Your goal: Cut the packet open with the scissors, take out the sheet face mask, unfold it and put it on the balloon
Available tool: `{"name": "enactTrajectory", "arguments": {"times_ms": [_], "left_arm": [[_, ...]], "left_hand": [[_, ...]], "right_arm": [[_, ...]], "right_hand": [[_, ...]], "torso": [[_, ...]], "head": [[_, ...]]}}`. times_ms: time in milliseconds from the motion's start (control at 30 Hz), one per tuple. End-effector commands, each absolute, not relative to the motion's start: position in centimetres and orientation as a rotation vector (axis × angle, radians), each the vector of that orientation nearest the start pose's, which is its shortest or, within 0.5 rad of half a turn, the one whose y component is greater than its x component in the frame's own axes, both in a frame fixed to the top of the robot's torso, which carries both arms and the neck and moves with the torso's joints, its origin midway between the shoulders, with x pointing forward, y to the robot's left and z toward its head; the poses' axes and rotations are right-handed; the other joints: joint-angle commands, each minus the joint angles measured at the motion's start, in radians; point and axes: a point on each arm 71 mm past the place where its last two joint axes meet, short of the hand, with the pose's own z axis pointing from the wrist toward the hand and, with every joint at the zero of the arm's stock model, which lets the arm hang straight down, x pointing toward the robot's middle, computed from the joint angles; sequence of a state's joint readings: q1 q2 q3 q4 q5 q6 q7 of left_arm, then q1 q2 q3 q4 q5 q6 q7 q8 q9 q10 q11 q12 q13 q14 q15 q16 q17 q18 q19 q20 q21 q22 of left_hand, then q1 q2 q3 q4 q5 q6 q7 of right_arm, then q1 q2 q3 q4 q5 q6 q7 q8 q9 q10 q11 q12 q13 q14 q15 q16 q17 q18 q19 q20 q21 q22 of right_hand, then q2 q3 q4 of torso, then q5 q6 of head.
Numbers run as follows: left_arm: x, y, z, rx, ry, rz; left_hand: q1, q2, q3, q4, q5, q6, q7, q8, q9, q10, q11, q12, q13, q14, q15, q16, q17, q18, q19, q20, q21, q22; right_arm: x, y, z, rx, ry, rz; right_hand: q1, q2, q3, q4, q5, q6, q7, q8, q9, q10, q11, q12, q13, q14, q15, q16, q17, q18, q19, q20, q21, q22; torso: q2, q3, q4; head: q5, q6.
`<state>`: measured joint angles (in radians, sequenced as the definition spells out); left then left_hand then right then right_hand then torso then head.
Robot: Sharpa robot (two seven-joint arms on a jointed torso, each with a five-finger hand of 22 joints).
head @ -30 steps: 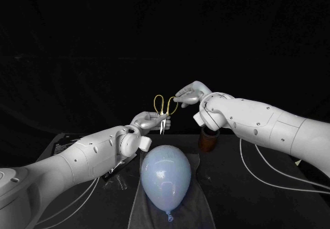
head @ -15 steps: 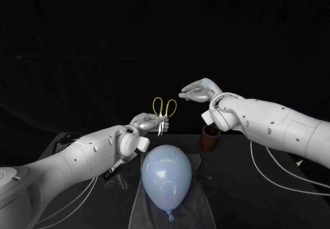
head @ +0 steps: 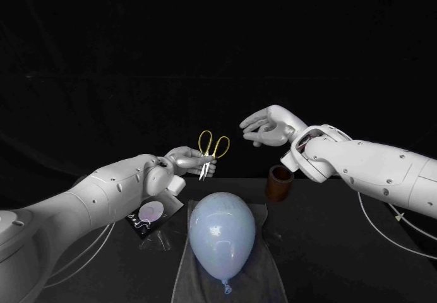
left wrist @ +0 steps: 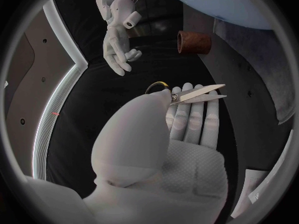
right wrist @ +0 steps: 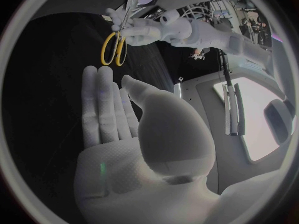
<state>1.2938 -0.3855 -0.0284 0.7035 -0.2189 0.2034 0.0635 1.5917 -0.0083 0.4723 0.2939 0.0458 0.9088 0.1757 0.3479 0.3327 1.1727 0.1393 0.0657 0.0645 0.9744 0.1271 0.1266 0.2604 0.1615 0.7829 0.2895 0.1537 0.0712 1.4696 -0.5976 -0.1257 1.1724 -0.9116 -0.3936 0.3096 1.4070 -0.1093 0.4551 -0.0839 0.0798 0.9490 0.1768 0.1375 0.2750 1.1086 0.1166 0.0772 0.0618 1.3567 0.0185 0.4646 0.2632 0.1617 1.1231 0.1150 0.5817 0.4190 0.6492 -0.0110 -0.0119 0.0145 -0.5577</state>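
The pale blue balloon point(head: 220, 232) lies at 6 o'clock on the black table point(head: 350, 268). At its 1 o'clock the right hand point(head: 269, 126) hangs empty, fingers side by side, thumb apart. At 12 o'clock the left hand point(head: 185, 161) pinches the scissors point(left wrist: 190, 95) near their pivot between thumb and fingers, yellow loops up, blades jutting past the fingertips. A brown cup point(head: 278, 182) stands at the balloon's 2 o'clock, and the packet point(head: 150, 213) lies at its 9 o'clock.
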Motion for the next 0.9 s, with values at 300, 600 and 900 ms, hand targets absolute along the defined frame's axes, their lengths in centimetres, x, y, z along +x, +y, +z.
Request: {"name": "enactTrajectory", "arguments": {"times_ms": [300, 600, 900], "left_arm": [[60.6, 18.3, -17.2, -0.629, 2.162, -1.283], [60.6, 17.8, -16.7, -0.593, 2.185, -1.274], [60.5, 17.4, -16.5, -0.577, 2.192, -1.277]], "left_hand": [[-0.016, -0.004, 0.073, -0.066, 0.003, -0.002, 0.006, 0.007, 0.066, 0.005, -0.001, -0.002, 0.000, 0.006, 0.001, -0.005, 0.003, 0.008, 0.009, 0.001, 0.003, 0.000], [-0.029, -0.007, 0.083, -0.073, 0.003, -0.001, 0.005, 0.011, 0.072, 0.008, -0.001, -0.002, 0.001, 0.009, 0.000, -0.004, 0.006, 0.011, 0.018, 0.000, 0.007, 0.001], [-0.035, -0.009, 0.089, -0.077, 0.003, -0.001, 0.004, 0.013, 0.075, 0.010, -0.002, -0.002, 0.001, 0.011, 0.000, -0.004, 0.007, 0.013, 0.023, 0.000, 0.010, 0.002]], "right_arm": [[55.1, -10.7, -7.0, -0.546, 1.311, 0.741], [54.9, -7.6, -7.0, -0.639, 1.233, 0.553], [54.9, -6.8, -7.9, -0.729, 1.266, 0.448]], "right_hand": [[-0.074, -0.058, 0.126, 0.031, -0.004, 0.021, -0.013, -0.019, -0.011, 0.022, -0.013, -0.011, 0.003, 0.125, -0.008, 0.710, 0.615, -0.075, 0.248, -0.005, 0.673, 0.731], [-0.108, -0.098, 0.086, 0.046, -0.030, -0.012, -0.049, -0.033, -0.010, -0.077, -0.004, -0.012, 0.005, 0.126, 0.006, 0.827, 0.748, -0.084, 0.261, 0.010, 0.732, 0.807], [-0.097, -0.094, 0.064, 0.037, -0.029, -0.014, -0.065, -0.034, -0.008, -0.131, -0.040, -0.013, 0.005, 0.125, -0.045, 0.862, 0.784, -0.086, 0.268, -0.027, 0.753, 0.836]], "torso": [[-0.002, 0.0002, 0.0001], [0.000, -0.0036, 0.0011], [0.000, -0.0024, -0.0009]], "head": [[0.006, -0.001], [0.004, -0.003], [-0.001, -0.008]]}}
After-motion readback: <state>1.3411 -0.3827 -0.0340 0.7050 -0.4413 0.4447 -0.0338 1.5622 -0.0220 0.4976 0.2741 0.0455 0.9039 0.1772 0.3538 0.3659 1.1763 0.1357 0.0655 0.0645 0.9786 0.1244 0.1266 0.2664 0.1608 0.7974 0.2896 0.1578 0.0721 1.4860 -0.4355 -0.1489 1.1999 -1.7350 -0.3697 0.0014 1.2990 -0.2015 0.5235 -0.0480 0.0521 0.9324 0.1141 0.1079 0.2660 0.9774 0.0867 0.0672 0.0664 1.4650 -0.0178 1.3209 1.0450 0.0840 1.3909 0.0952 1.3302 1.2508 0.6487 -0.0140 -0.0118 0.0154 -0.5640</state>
